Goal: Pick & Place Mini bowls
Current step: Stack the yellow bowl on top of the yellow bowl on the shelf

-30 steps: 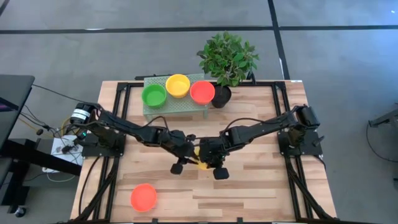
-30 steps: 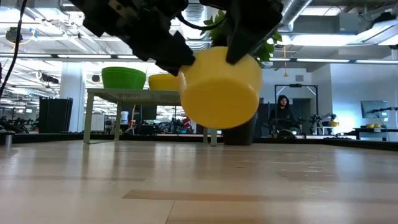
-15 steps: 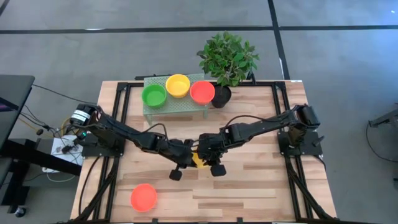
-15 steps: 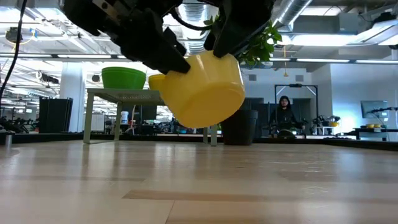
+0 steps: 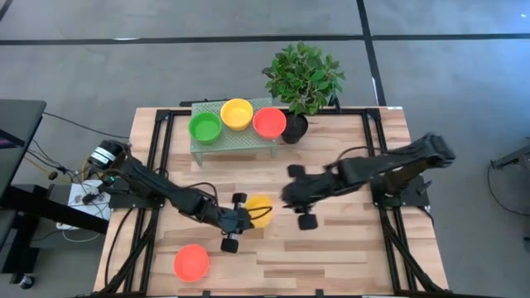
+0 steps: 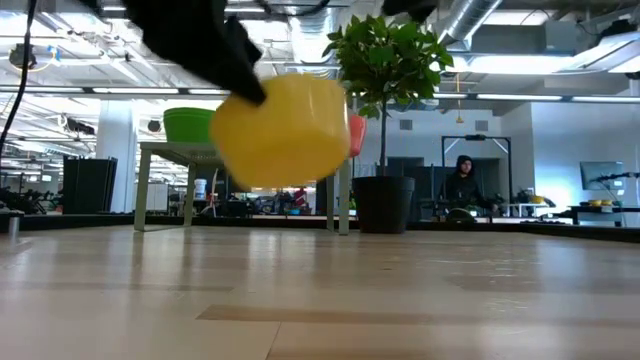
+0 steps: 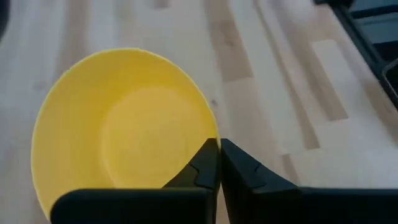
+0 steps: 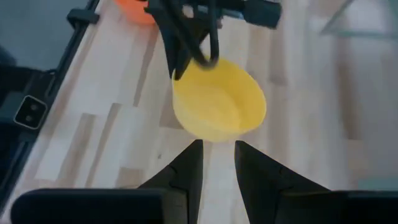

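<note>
A yellow mini bowl (image 5: pixel 259 210) hangs over the middle of the table with my left gripper (image 5: pixel 246 215) shut on it; the low view shows the bowl (image 6: pixel 281 130) well above the wood. My right gripper (image 5: pixel 288 199) stands open to the right of the bowl and higher, touching nothing. In its wrist view the open gripper (image 8: pixel 217 163) looks down on the bowl (image 8: pixel 219 102). A red-orange mini bowl (image 5: pixel 191 262) rests base down near the table's front left. My left gripper pinches the yellow bowl's rim (image 7: pixel 210 135), one finger inside the bowl and one outside its wall. The fingers come slanting down from the table's left side. The bowl is lifted clear of the table and tilted, its mouth turned toward the gripper.
A low green rack (image 5: pixel 236 142) at the far edge carries a green bowl (image 5: pixel 205 127), a yellow bowl (image 5: pixel 237 113) and a red bowl (image 5: pixel 269 122). A leafy plant in a black pot (image 5: pixel 302 79) stands beside it. Bare wood lies to the front and right.
My right gripper has let go of the yellow bowl, opened, risen and drawn back toward the table's right edge. My left gripper has taken hold of the bowl's rim and carried it a little toward the left and near edges. The bowl stays clear of the table and has tipped.
</note>
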